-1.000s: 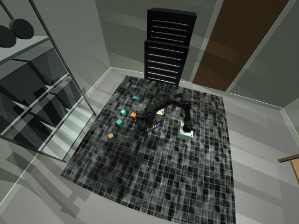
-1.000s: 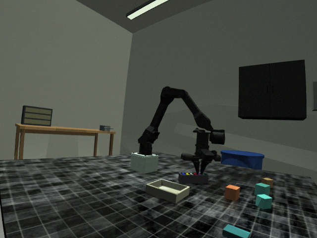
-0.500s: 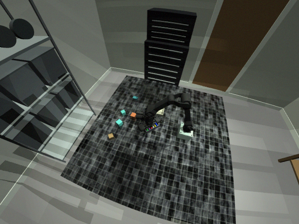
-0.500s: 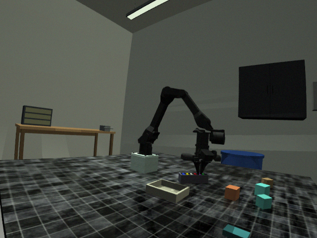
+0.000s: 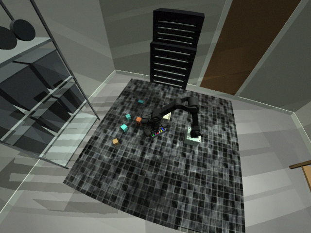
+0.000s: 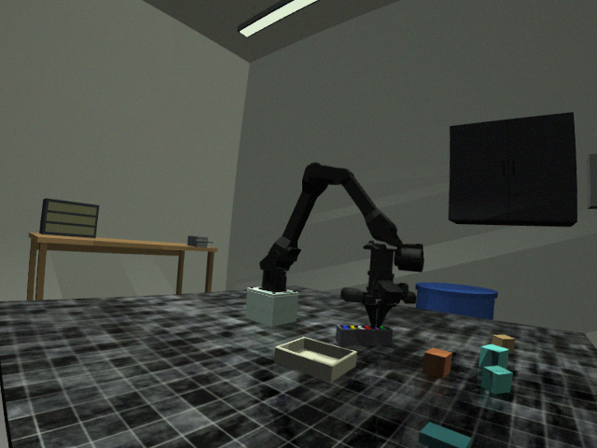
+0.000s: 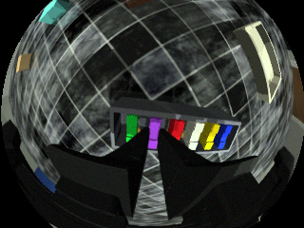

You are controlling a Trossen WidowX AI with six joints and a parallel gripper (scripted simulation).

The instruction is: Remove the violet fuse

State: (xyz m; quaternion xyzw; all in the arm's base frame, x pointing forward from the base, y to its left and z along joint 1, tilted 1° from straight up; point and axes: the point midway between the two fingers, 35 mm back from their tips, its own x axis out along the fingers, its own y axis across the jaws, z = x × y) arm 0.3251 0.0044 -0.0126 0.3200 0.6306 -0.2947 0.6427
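Teal slab [image 6: 444, 436]: lies flat at the near edge of the surface [image 6: 145, 385], toward the right corner.
Teal blocks [image 6: 496, 378]: two, one behind the other, by the right edge.
Orange block [image 6: 437, 362]: just left of the teal pair, apart from them.
Tan block [image 6: 503, 343]: behind the teal pair, near the right edge.
Tray [image 6: 315, 357]: cream, open-topped, nothing seen inside; in front of and slightly left of the fuse block, not touching it.
Fuse block [image 6: 364, 335]: dark, mid-surface; carries one row of fuses, in the wrist view green, violet, red, white, yellow, blue from left to right.
Violet fuse [image 7: 154, 133]: upright, seated in the block, second from the green end.
Pincer [image 7: 152, 152]: pointing straight down over the block, nearly closed, its tips clamped on the violet fuse.
Arm base [image 6: 271, 305]: pale box, behind the tray.
Blue tub [image 6: 455, 300]: beyond the far right edge.
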